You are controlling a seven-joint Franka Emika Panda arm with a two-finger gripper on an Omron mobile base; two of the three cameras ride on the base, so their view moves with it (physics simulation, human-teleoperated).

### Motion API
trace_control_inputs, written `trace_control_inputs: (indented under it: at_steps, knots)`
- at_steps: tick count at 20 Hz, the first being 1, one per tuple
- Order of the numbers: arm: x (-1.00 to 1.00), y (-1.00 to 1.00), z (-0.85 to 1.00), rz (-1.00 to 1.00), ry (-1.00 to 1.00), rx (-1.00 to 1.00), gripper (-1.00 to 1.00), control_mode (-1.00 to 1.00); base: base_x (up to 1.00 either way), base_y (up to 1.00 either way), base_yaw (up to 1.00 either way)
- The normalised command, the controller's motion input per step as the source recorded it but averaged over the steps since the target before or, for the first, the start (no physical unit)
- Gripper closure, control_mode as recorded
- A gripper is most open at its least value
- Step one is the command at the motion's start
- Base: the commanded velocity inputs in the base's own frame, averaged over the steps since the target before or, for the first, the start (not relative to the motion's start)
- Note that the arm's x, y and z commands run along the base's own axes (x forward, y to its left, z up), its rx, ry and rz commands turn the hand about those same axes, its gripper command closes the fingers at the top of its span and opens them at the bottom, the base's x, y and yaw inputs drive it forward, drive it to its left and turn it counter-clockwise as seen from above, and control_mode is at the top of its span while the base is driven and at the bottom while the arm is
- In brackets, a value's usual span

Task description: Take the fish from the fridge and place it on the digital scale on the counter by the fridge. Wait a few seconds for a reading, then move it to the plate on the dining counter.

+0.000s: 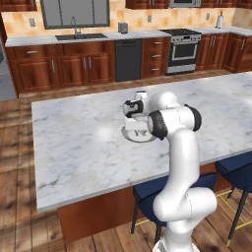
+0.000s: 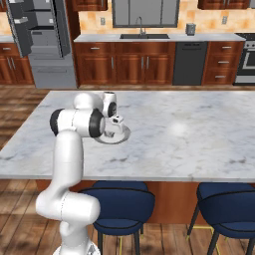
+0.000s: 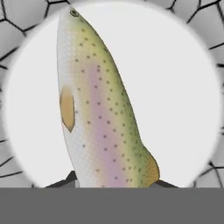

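On the veined marble dining counter (image 1: 74,142), fronted by blue stools (image 2: 119,199), the gripper (image 3: 113,183) pinches the fish (image 3: 100,109) over the plate (image 3: 175,87); wood cabinets (image 1: 74,66) stand far.

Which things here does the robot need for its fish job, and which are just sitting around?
Needed:
fish, held in the gripper
plate, right under the fish
dining counter
fridge, standing open

Just sitting around:
blue stools
sink
stove
dishwasher
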Motion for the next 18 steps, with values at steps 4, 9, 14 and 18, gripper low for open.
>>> trace_control_inputs:
  at_steps: [4,9,14,18]
  knots:
    - [0.43,0.00,0.00,0.00,0.00,0.00,1.00,-1.00,0.00,0.00,0.00]
    - [0.00,0.00,0.00,0.00,0.00,0.00,1.00,-1.00,0.00,0.00,0.00]
    - [0.00,0.00,0.00,0.00,0.01,0.00,1.00,-1.00,0.00,0.00,0.00]
    - [0.00,0.00,0.00,0.00,0.02,0.00,-1.00,-1.00,0.00,0.00,0.00]
